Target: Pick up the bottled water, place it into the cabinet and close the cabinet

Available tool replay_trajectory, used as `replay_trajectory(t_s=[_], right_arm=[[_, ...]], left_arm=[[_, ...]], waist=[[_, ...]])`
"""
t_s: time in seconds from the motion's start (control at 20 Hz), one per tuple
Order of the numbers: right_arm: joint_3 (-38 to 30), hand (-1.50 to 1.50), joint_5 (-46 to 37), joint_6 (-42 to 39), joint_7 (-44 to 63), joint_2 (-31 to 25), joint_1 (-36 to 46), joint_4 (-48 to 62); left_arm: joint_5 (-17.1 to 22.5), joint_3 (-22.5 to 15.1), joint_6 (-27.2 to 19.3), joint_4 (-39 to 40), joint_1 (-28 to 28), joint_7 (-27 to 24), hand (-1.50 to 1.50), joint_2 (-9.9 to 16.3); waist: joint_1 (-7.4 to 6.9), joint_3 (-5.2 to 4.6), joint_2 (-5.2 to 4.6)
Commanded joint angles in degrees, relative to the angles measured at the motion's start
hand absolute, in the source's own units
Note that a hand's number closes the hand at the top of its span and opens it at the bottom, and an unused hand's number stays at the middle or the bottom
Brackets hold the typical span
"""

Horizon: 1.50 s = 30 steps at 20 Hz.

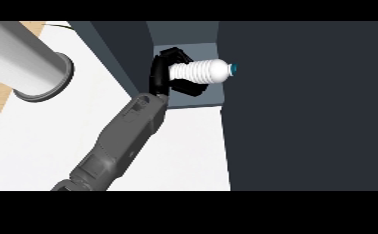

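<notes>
White desk (pixel 44 143) is seen at the near left, with a dark cabinet (pixel 295 108) to the right. One robot hand (pixel 164 73) is shown; which arm it belongs to cannot be told. Its fingers are curled round the water bottle (pixel 203 71), held sideways in the cabinet's opening, blue cap pointing right.

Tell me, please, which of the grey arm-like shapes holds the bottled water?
The darker forearm rising from the lower edge: its black hand curls round the bottled water; the paler cylinder upper left shows no hand.
</notes>
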State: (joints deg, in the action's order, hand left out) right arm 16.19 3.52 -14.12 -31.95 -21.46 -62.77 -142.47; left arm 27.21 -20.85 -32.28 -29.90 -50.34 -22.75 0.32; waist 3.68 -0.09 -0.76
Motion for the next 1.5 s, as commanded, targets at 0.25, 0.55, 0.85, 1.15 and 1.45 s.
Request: replay_trajectory(t_s=[0.25, 0.55, 0.85, 1.15, 1.45], right_arm=[[-0.2, -1.50, 3.4, -1.5, 0.2, 0.0, -1.7, -3.9], [-3.0, -1.50, 6.0, -3.6, 0.4, -1.3, -1.2, -3.9], [-3.0, -1.50, 6.2, -4.5, -0.9, -0.8, -1.8, -2.9], [-1.5, -1.50, 4.1, -4.7, 0.3, -0.9, -2.1, -5.2], [-3.4, -1.50, 6.1, -5.1, 1.9, -1.3, -4.0, -7.8]], left_arm=[[-6.6, -0.6, -14.6, 15.3, -10.1, 1.2, -1.50, 1.6], [-6.7, 0.9, -16.6, 20.4, -14.1, 0.9, -1.50, 0.5], [-0.9, 8.0, -9.4, 12.2, -14.5, -8.9, -1.50, 1.6], [4.4, 10.6, 3.8, 6.5, -12.3, -15.3, 1.50, -0.3], [7.0, 7.6, 6.0, 4.4, -10.4, -15.8, 1.50, -0.3]], waist=[[0.85, 0.06, -0.57], [0.87, 0.03, -0.77], [0.39, -0.10, -0.65], [0.40, -0.09, -0.28], [-1.08, 0.02, 0.46]])
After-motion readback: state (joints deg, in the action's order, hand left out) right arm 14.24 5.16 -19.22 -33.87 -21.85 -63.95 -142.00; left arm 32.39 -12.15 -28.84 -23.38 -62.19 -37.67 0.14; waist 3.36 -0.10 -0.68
